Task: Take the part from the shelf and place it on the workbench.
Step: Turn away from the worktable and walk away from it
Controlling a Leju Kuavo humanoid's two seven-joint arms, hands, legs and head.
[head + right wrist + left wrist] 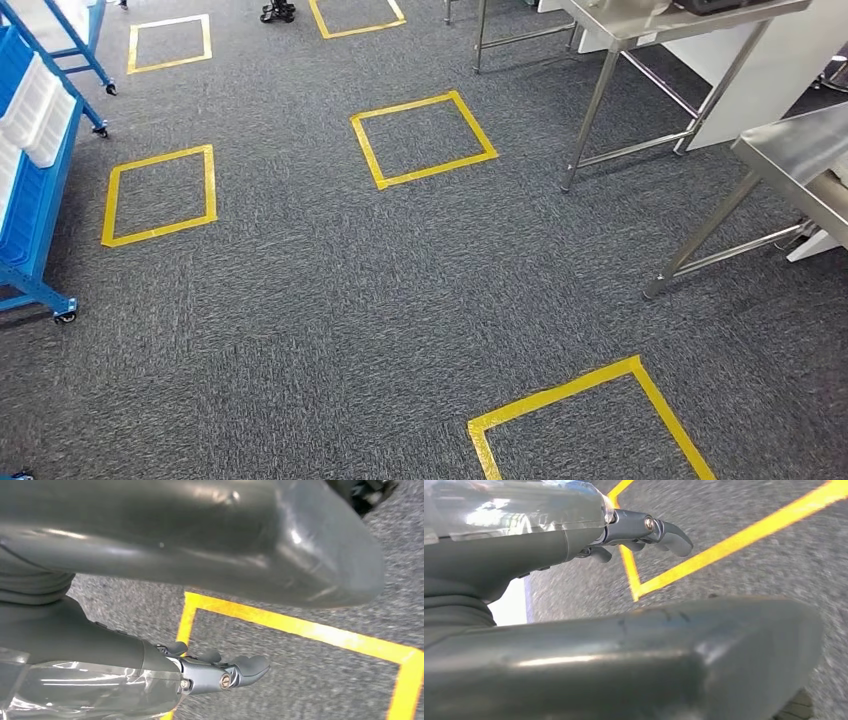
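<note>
A blue wheeled shelf (28, 190) holding white bins (35, 105) stands at the left edge of the head view. Steel workbenches stand to the right, one near (800, 150) and one farther back (650, 20). My left hand (589, 540) hangs over the grey carpet in the left wrist view, its fingers (669, 532) stretched out and holding nothing. My right hand (165, 665) hangs the same way in the right wrist view, fingers (245, 667) extended and empty, above a yellow tape corner.
Yellow tape squares mark the carpet: one ahead (422, 138), one at the left (160, 195), one near my feet (590, 420). The near bench's steel legs (700, 235) reach the floor at the right. Open carpet lies between shelf and benches.
</note>
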